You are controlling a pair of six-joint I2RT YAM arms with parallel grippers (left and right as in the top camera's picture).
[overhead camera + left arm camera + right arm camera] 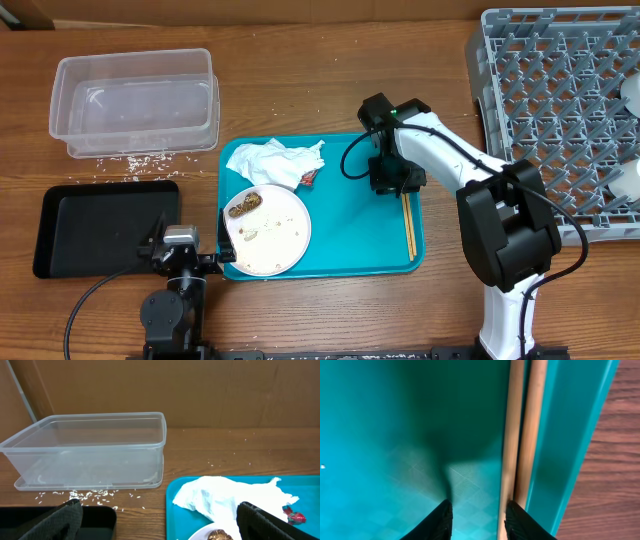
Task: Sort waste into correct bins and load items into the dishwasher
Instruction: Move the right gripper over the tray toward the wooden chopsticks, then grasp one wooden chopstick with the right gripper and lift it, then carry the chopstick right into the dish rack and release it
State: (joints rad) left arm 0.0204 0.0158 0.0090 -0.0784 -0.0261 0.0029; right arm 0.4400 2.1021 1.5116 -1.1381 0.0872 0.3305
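Two wooden chopsticks point(408, 225) lie along the right inner edge of the teal tray point(350, 240); they also show in the right wrist view point(520, 435). My right gripper point(395, 182) is low over the tray, open point(479, 520), with its right finger over one chopstick and the other chopstick between the fingers. The white plate point(270, 235) carries a brown food lump point(243, 207). A crumpled napkin point(275, 160) and a red wrapper point(308, 177) lie behind it. My left gripper point(185, 255) is open point(160, 525) and empty. The grey dish rack point(560, 120) stands at the right.
The clear tub point(130, 100) stands at the back left, with loose rice grains point(130, 160) in front of it. The black tray point(105, 225) lies at the left, beside my left gripper. White dishes point(625, 180) sit at the rack's right edge.
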